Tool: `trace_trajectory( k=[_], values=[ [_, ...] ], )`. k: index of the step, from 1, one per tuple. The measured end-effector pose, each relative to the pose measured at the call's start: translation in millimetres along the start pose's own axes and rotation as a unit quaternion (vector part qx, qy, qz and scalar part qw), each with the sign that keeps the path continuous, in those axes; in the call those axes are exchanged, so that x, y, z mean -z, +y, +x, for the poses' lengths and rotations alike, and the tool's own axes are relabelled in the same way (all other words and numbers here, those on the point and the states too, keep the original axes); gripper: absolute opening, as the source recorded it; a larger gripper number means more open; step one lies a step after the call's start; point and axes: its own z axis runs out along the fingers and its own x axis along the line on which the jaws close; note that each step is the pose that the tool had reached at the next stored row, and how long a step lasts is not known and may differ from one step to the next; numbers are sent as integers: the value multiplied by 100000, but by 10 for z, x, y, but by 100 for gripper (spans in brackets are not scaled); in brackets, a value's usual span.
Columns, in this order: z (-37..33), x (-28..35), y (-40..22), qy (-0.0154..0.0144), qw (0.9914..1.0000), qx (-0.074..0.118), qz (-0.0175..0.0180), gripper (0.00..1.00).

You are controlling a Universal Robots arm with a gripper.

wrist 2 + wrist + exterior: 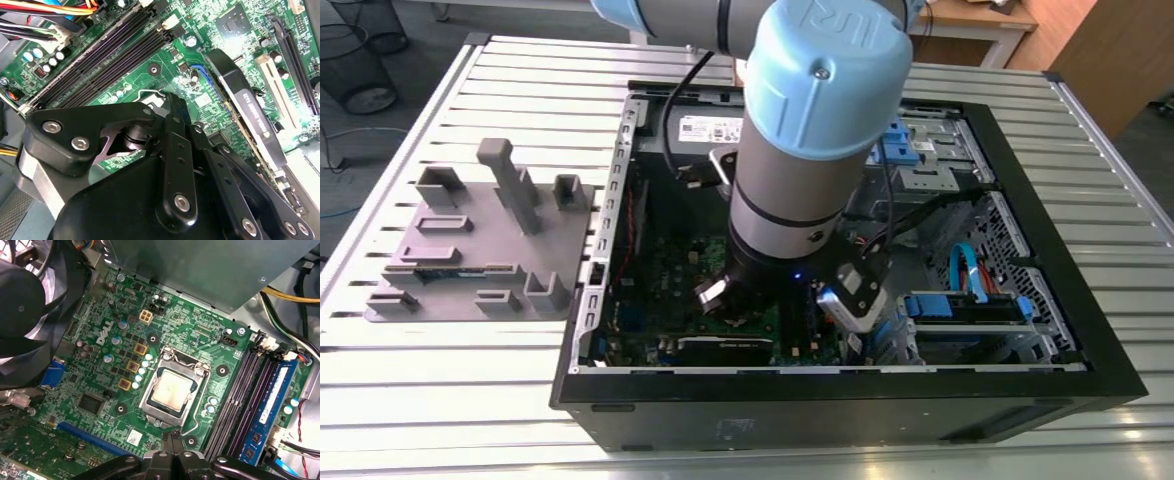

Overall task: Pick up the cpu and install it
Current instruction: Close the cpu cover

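Right now I am reading the exterior view from its left to its right. The grey fixture plate is lying on the slatted worktop, its moulded holders standing up to keep loose parts in known places for pick-up. Just beside it, the open computer case is lying on its side, so the green motherboard is facing up and the arm is reaching straight down into it. Toward that view's right, blue drive brackets are sitting clear of the work. In the first wrist view, the cpu is already lying flat in its socket, silvery top upward, and the socket frame is surrounding it on all sides, which I am taking as the seating step done. The tool is hanging low over the board just beside the socket, apart from the chip. Its fingertips are looking clenched together with nothing of the cpu between them. In the second wrist view, the thin wire lever is showing right at the tool's tip. I am judging the tool to be placed there to work the latch, not the chip, though I cannot tell whether they are touching.
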Motion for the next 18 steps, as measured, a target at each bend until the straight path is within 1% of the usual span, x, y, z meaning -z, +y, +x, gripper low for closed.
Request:
trace_trajectory(
  k=[9, 13, 18],
  values=[
    [21, -56, -7, -7, 100000, -8, -6, 11],
    [33, -104, -5, -7, 100000, -6, -7, 11],
    [35, -134, -6, -6, 100000, -1, -4, 11]
  ],
)
